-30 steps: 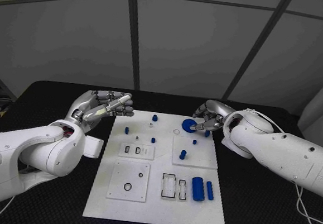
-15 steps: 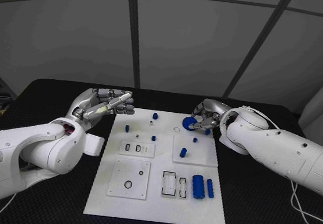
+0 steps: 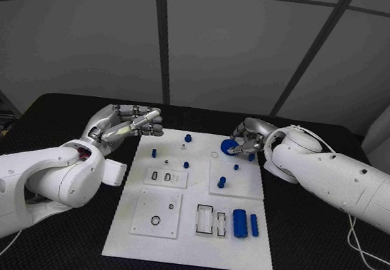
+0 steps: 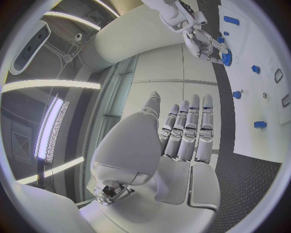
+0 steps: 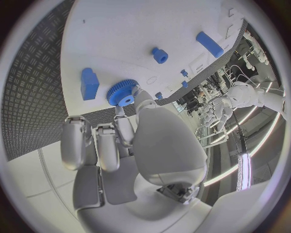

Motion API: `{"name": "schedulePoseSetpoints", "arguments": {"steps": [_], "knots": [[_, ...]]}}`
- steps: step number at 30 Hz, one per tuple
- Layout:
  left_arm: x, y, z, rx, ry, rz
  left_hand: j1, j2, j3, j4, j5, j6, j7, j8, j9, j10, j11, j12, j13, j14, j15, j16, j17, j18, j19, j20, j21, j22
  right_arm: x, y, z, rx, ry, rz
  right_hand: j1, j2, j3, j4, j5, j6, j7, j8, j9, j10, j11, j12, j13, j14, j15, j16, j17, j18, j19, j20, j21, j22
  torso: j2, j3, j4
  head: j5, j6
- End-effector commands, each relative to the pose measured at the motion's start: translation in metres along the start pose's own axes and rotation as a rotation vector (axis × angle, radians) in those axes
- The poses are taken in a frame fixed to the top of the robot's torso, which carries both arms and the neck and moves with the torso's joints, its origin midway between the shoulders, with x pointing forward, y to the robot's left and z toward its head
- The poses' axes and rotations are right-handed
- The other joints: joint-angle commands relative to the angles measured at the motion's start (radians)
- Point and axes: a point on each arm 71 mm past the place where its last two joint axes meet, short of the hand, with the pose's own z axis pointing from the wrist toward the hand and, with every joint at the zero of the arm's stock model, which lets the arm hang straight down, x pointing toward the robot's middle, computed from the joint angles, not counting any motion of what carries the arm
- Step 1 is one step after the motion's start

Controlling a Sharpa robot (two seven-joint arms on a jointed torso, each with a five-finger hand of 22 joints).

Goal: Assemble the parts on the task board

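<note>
The white task board [image 3: 189,246] lies in the middle of the black table. My right hand [image 3: 247,137] hovers over its far right corner and pinches a blue gear [image 3: 229,146] in its fingertips. In the right wrist view the gear [image 5: 123,93] sits at the fingertips, just above the board, next to a blue block [image 5: 89,83]. My left hand [image 3: 128,124] is raised by the board's far left corner, fingers straight and holding nothing. The left wrist view shows that hand [image 4: 182,131] and, beyond it, my right hand [image 4: 203,39] with the gear [image 4: 226,59].
Small blue pegs [image 3: 188,138] stand on the board's far half. A thick blue cylinder [image 3: 238,223] and a thinner one [image 3: 253,226] lie on its near right part, beside rectangular slots [image 3: 205,221]. The white block [image 3: 114,174] off the board's left edge is part of my left arm.
My right hand has crept slightly toward the board's far edge with the gear held in it. My left hand has barely moved.
</note>
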Motion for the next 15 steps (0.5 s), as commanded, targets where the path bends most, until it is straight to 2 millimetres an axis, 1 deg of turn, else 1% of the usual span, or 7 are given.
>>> {"name": "schedulePoseSetpoints", "arguments": {"steps": [1,4,5,7,9,10,15], "knots": [[0.0012,-0.0016,0.0005,0.010,0.014,0.001,0.010,0.002,-0.002,-0.006,-0.004,0.003,0.000,-0.004,-0.001,0.004,0.001,-0.003,-0.001,0.001,0.000,-0.006,0.001,0.007,0.007,0.002,-0.005,-0.002,0.0016,-0.0011,0.0004,0.010,0.022,-0.013,0.013,0.006,0.005,-0.006,0.005,0.001,-0.004,0.007,0.002,0.010,-0.001,0.009,0.007,0.088,0.004,0.007,0.188,-0.017,0.010,0.000,0.006,0.017,0.000,0.0008,-0.0004,0.001,-0.001],[0.0009,-0.0017,0.0003,0.010,0.013,0.001,0.010,0.002,-0.002,-0.006,-0.004,0.003,0.000,-0.004,-0.001,0.004,0.001,-0.003,-0.001,0.001,0.000,-0.006,0.001,0.007,0.007,0.002,-0.005,-0.002,0.0017,-0.0018,0.0004,0.012,0.025,-0.012,0.024,0.014,0.010,-0.013,0.005,0.005,-0.005,0.013,0.003,0.013,-0.002,0.015,0.013,0.089,0.003,0.007,0.190,-0.018,0.012,0.000,0.009,0.021,0.001,0.0008,-0.0008,0.000,0.000],[0.0008,-0.0017,0.0003,0.010,0.013,0.002,0.010,0.002,-0.002,-0.006,-0.004,0.003,0.000,-0.004,-0.001,0.004,0.001,-0.003,-0.001,0.001,0.000,-0.006,0.001,0.007,0.007,0.002,-0.005,-0.002,0.0017,-0.0020,0.0004,0.013,0.025,-0.013,0.031,0.019,0.014,-0.016,-0.002,0.009,-0.005,0.016,0.004,0.015,-0.003,0.017,0.016,0.089,0.003,0.008,0.191,-0.018,0.012,0.000,0.009,0.022,0.001,0.0008,-0.0011,0.001,0.000],[0.0008,-0.0017,0.0003,0.010,0.013,0.002,0.010,0.002,-0.002,-0.006,-0.004,0.003,0.000,-0.004,-0.001,0.004,0.001,-0.003,-0.001,0.001,0.000,-0.006,0.001,0.007,0.007,0.002,-0.005,-0.002,0.0016,-0.0022,0.0004,0.012,0.025,-0.013,0.049,0.035,0.031,-0.025,-0.035,0.019,-0.006,0.024,0.005,0.017,-0.004,0.022,0.022,0.089,0.002,0.008,0.192,-0.019,0.013,-0.001,0.011,0.026,0.000,0.0010,-0.0008,0.001,0.001],[0.0008,-0.0017,0.0002,0.010,0.013,0.001,0.010,0.002,-0.002,-0.006,-0.004,0.003,0.000,-0.004,-0.001,0.004,0.001,-0.003,-0.001,0.001,0.000,-0.006,0.001,0.007,0.007,0.002,-0.005,-0.002,0.0013,-0.0019,0.0005,0.009,0.020,-0.016,0.074,0.046,0.058,-0.042,0.005,0.042,-0.008,0.036,0.008,0.017,-0.007,0.025,0.027,0.089,-0.001,0.008,0.193,-0.019,0.014,-0.003,0.013,0.028,0.000,0.0013,-0.0003,0.001,0.001],[0.0008,-0.0017,0.0003,0.010,0.013,0.001,0.010,0.002,-0.002,-0.006,-0.004,0.003,0.000,-0.004,-0.001,0.004,0.001,-0.003,-0.001,0.001,0.000,-0.006,0.001,0.007,0.007,0.002,-0.005,-0.002,0.0011,-0.0017,0.0004,0.008,0.017,-0.017,0.077,0.046,0.064,-0.044,0.012,0.047,-0.009,0.038,0.008,0.017,-0.008,0.025,0.027,0.089,-0.001,0.008,0.193,-0.020,0.014,-0.004,0.014,0.030,0.000,0.0013,-0.0004,0.001,0.001],[0.0007,-0.0017,0.0003,0.010,0.014,0.001,0.010,0.002,-0.002,-0.006,-0.004,0.003,0.000,-0.004,-0.001,0.004,0.001,-0.003,-0.001,0.001,0.000,-0.006,0.001,0.007,0.007,0.002,-0.005,-0.002,-0.0007,0.0013,-0.0001,-0.014,-0.012,-0.027,0.088,0.050,0.096,-0.058,0.008,0.089,-0.019,0.055,0.012,0.029,-0.016,0.039,0.043,0.090,-0.008,0.010,0.196,-0.021,0.019,-0.008,0.018,0.039,0.000,0.0016,-0.0003,0.003,0.000]]}}
